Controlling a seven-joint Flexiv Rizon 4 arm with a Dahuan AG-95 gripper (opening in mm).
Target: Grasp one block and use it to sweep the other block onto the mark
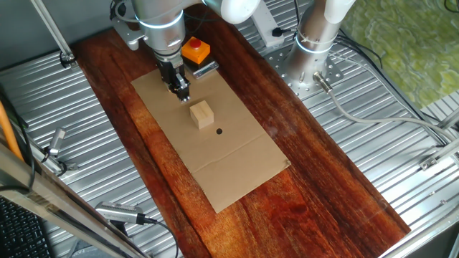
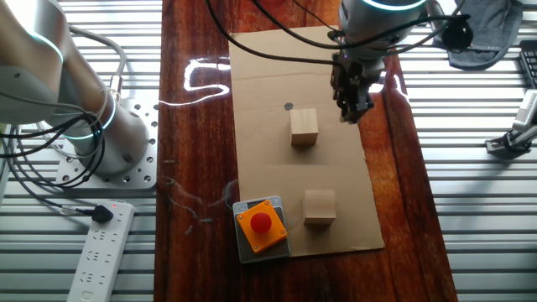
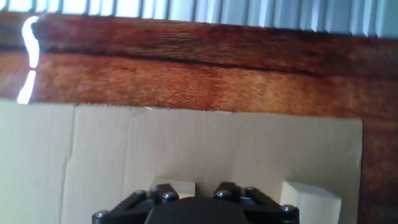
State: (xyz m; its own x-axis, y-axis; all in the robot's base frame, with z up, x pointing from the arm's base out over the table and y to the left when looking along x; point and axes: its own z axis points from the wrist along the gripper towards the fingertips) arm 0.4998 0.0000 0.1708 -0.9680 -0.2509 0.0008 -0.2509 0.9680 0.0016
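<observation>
Two plain wooden blocks lie on a cardboard sheet [image 2: 268, 67]. One block [image 2: 304, 127] [image 1: 202, 115] sits next to the mark [image 2: 288, 106] [image 1: 219, 131], a tiny black dot. The other block [image 2: 319, 206] lies near the orange box; the arm hides it in one fixed view. My gripper [image 2: 352, 116] [image 1: 182, 93] hangs above the cardboard beside the first block, apart from it. Its fingers look close together and hold nothing. In the hand view, both blocks show at the bottom edge, one [image 3: 311, 199] at the right and one [image 3: 180, 186] partly behind the gripper base [image 3: 196, 208].
An orange box with a red button [image 2: 262, 225] [image 1: 195, 50] stands at one end of the cardboard. The wooden tabletop [image 1: 301, 186] is flanked by ribbed metal surfaces. My own base [image 1: 315, 50], a power strip [image 2: 101, 252] and cables lie around it.
</observation>
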